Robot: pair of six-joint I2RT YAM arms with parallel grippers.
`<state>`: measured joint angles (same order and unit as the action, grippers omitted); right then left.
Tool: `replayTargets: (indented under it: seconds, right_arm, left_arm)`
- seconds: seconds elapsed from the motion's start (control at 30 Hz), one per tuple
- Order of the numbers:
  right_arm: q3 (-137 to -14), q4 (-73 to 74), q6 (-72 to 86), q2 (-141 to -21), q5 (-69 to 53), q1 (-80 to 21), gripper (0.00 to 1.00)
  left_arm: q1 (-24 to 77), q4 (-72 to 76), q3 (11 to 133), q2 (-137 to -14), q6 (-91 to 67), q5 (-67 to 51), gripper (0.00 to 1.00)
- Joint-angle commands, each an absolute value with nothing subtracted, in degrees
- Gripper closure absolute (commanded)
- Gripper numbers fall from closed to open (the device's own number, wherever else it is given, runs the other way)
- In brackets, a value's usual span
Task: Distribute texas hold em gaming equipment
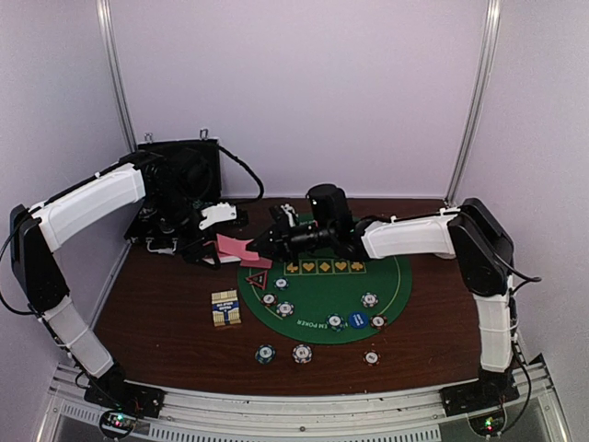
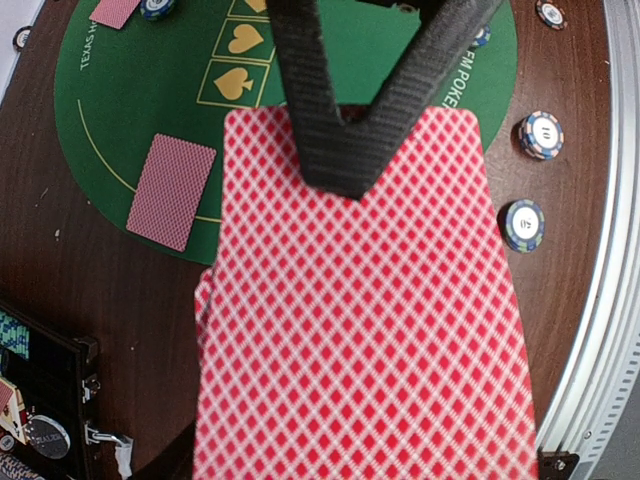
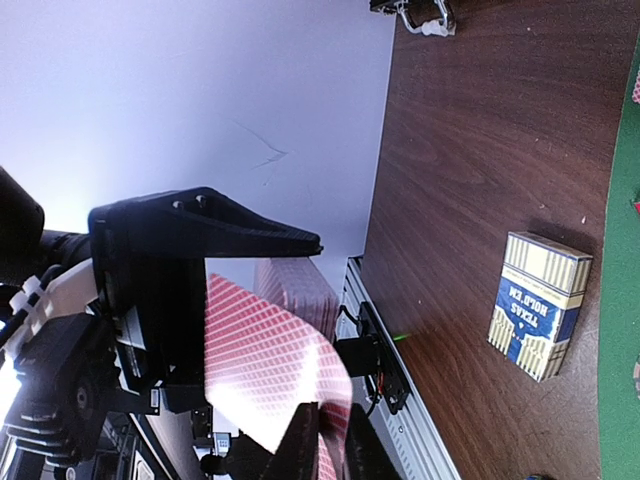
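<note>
Left gripper: clamped on deck of pink-backed cards, held in the air just off the far-left rim of the green mat. Own fingers hidden behind the deck in the wrist view.

Right gripper: reaching over the far-left part of the mat. Fingers drawn into a narrow V, tips together on the back of the top card, near the edge facing the mat. Cannot tell whether a card is actually pinched.

Two single cards: face down on the mat, close to its rim.

Triangle marker: flat on the left side of the mat.

Poker chips: scattered over the near half of the mat. Three more on the bare desk, just past the mat's near rim.

Blue disc: on the mat near its near rim, between two chips.

Card box: lying on the desk just left of the mat.

Black case: open, beyond the mat's far-left side.
</note>
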<state>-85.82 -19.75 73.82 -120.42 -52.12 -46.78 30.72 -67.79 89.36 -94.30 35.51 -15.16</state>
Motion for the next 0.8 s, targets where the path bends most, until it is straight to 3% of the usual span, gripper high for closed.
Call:
replayTargets:
  seconds: [0.0, 0.13, 0.5, 0.77]
  right_arm:
    - [-83.6, -23.9, 76.3, -117.0, -53.1, -45.9, 0.95]
    - [-80.9, -28.8, 79.6, -115.8, -53.1, -44.8, 1.0]
    - [-68.7, -26.9, 76.2, -108.0, -54.6, -37.8, 1.0]
    - [-62.2, -6.2, 57.3, -104.9, -54.5, -29.9, 1.0]
  left_arm:
    - [30.4, -66.6, 89.2, -94.0, 36.3, -15.7, 1.0]
    - [30.4, -66.6, 89.1, -94.0, 36.4, -15.5, 1.0]
    - [30.4, -66.6, 88.7, -93.6, 36.6, -15.1, 1.0]
    - [30.4, -66.6, 88.7, -93.5, 36.6, -15.2, 1.0]
